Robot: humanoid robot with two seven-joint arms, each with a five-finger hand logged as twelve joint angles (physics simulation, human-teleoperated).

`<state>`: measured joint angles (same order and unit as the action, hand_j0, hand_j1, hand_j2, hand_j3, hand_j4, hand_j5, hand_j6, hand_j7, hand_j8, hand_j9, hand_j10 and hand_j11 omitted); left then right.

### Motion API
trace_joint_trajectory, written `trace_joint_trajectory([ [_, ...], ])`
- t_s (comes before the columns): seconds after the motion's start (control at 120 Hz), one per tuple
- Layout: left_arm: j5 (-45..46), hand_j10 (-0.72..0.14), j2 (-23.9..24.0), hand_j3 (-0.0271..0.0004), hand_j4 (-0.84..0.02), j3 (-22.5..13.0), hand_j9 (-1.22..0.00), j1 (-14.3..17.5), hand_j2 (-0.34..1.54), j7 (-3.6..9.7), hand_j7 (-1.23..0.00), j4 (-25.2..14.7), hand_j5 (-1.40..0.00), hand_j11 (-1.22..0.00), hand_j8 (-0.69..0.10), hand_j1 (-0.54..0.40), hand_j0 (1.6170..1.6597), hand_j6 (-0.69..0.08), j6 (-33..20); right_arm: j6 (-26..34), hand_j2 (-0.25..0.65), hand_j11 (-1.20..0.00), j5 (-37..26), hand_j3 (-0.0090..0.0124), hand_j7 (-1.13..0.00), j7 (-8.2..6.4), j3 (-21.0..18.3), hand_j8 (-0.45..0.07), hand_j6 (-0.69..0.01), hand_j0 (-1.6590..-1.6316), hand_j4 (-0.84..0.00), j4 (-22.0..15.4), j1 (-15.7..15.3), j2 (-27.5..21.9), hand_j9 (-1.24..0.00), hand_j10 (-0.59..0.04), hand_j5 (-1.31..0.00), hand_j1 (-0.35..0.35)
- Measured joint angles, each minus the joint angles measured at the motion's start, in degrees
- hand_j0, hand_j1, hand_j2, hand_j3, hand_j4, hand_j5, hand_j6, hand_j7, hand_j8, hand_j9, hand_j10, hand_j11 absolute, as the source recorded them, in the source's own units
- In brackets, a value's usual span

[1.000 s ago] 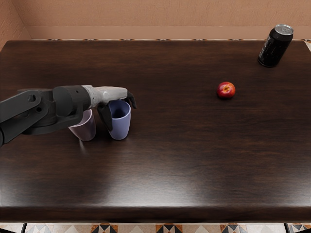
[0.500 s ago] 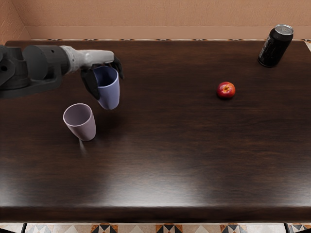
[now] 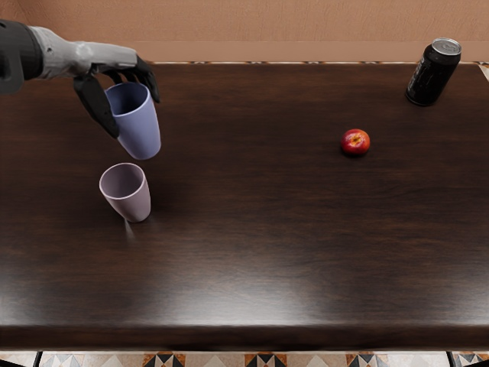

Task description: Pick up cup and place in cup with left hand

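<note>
The head view looks down at a slant from above the near side of the table (image 3: 260,252). It faces the wall (image 3: 260,30) beyond.

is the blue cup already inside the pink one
No, the blue cup is in the left hand, outside the pink cup.

Plain periwinkle all over the blue cup (image 3: 140,126), dusty mauve all over the pinkish cup (image 3: 130,200), and pale grey across the left hand (image 3: 107,55), with near-black on its fingers. Red with a yellow-orange patch on the fruit (image 3: 355,143), black with pale lettering and a silver top on the can (image 3: 432,75). Dark brown streaked with grain on the table (image 3: 267,229), peachy tan on the wall (image 3: 244,19), black, rust and cream triangles on the floor (image 3: 275,361).
</note>
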<state>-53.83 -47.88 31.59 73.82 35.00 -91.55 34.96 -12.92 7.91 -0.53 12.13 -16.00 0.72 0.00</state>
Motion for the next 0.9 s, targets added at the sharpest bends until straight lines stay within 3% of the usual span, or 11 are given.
trace_joint_trajectory([
  [0.9, 9.19, -0.421, -7.71, 0.0, -0.46, 0.14, -0.63, -0.7, 0.07, 0.0, -0.65, -0.04, -0.66, -0.64, -0.291, -0.092, 1.6548, -0.319, 0.16, 0.0, 0.0, 0.0, 0.0, 0.0, 0.0, 0.0, 0.0, 0.0, 0.001, -1.6581, 0.0, 0.0, -0.01, 0.0, 0.0, 0.0, 0.0, -0.349],
])
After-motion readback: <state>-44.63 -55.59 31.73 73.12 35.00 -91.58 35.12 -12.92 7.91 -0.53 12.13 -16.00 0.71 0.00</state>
